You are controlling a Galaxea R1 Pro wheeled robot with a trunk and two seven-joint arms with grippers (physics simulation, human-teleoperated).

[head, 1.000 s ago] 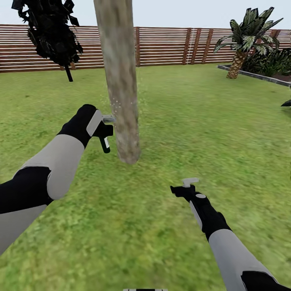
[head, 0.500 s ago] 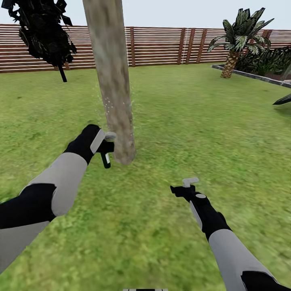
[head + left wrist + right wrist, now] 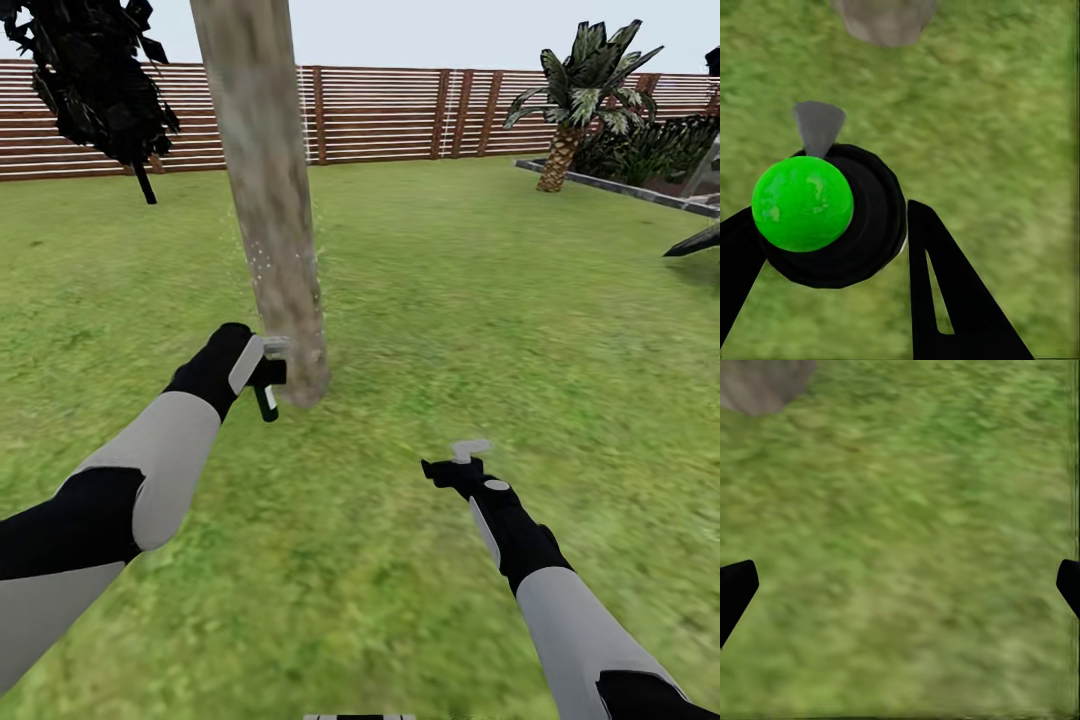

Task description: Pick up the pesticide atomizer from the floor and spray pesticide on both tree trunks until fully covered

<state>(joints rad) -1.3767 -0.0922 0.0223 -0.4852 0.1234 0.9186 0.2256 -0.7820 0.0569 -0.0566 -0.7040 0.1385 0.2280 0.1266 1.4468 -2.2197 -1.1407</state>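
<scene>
A thick mottled beige-grey tree trunk (image 3: 270,200) rises from the lawn just ahead on the left, its base (image 3: 885,19) close in front of my left hand. My left gripper (image 3: 270,362) is shut on the pesticide atomizer (image 3: 265,398), a small black sprayer with a white patch, held low beside the trunk's foot. In the left wrist view the atomizer (image 3: 832,217) is a black round body with a green cap between two black fingers (image 3: 945,292). Fine white droplets speckle the trunk higher up. My right gripper (image 3: 455,462) hangs open over grass, fingertips (image 3: 735,585) far apart.
A brown slat fence (image 3: 400,110) closes the lawn at the back. A black narrow conifer (image 3: 95,80) stands at the far left, and a short palm (image 3: 575,95) with a raised planting bed (image 3: 620,190) at the far right. Open grass lies all around.
The view has swung a little to the right. My left gripper, still holding the atomizer, has dropped down the trunk towards its base. The right arm has stayed put.
</scene>
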